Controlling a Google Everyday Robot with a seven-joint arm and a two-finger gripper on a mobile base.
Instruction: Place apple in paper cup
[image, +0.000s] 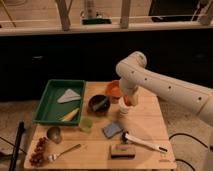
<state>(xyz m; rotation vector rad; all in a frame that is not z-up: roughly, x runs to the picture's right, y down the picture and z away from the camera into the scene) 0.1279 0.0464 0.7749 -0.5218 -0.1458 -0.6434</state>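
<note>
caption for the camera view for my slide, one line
The arm's gripper holds the apple just above the paper cup on a wooden table, beside an orange bowl.

Your gripper (125, 103), just above the paper cup (123, 114), hides most of the apple (128, 101) (only an orange sliver shows); the arm (170, 90) is cut off at the right edge.

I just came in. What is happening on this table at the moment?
A white robot arm reaches in from the right over the wooden table. Its gripper is low, next to the orange bowl, with the apple at its tip, directly above the paper cup. Whether the apple already rests on the cup is not clear. The green tray and the dark bowl lie apart from the arm.
</note>
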